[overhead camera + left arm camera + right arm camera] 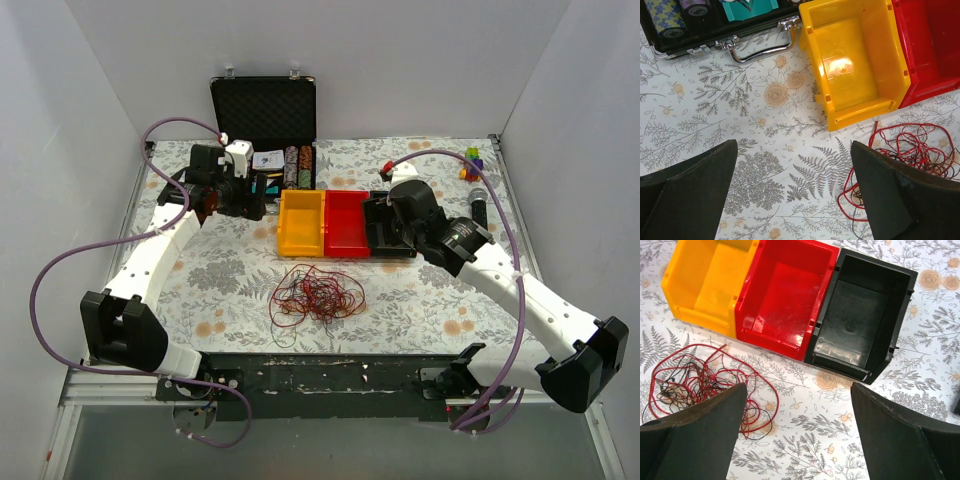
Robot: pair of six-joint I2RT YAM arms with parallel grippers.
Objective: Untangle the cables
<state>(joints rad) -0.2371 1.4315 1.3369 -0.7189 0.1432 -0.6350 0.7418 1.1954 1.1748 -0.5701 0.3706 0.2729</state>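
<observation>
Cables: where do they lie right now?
In the top view the cables lie at the middle of the table, just below the yellow bin and red bin.

I see the cables (315, 293) lying on the tabletop (230, 280) near its middle. Just behind them stand three bins in a touching row: left bin (300, 223), middle bin (345, 222), right bin (860, 325). A case (263, 115) sits behind the left bin, toward the back wall.

Cables (316, 293) red, black, centre frame. Yellow bin (300, 222), red bin (346, 222), black bin (860, 320) in a row. Tablecloth (220, 275) white, grey ferns, orange roses. Case (263, 103) black, upper centre.
</observation>
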